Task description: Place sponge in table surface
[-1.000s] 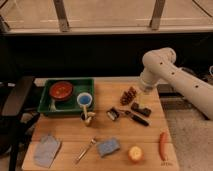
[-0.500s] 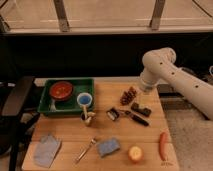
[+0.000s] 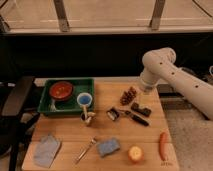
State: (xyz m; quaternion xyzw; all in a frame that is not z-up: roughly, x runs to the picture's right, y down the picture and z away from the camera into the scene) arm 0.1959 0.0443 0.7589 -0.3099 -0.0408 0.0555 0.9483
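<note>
At the tabletop's (image 3: 131, 133) 2 o'clock edge, the hand (image 3: 146, 91) sits at the low end of the white arm (image 3: 172, 75), which comes in from the right; it's above the wood and holding nothing I can see, and I can't tell whether it's released or clenched. Sponge (image 3: 108, 147) is the blue block at 6 o'clock, lying flat on the wood near the front edge, well apart from the hand. Just at its 9 o'clock lies a fork-like utensil (image 3: 86, 150), angled, and at its 3 o'clock a round yellow-orange fruit (image 3: 135, 153). Grey-blue cloth (image 3: 46, 149) at 8 o'clock, crumpled. Orange-red stick-shaped item (image 3: 162, 145) at 4 o'clock by the right edge. Green tray (image 3: 70, 81) at 10 o'clock holds a red bowl (image 3: 61, 90) and a blue cup (image 3: 84, 100) in its near right corner. Small jar (image 3: 87, 118) just in front of the tray. Near centre there's a black-handled tool (image 3: 131, 116) with a pale head, and a dark block (image 3: 140, 108) beside it. Brown cluster (image 3: 129, 95) at 1 o'clock, near the hand but not touching. Black chair (image 3: 17, 102) off the left side
</note>
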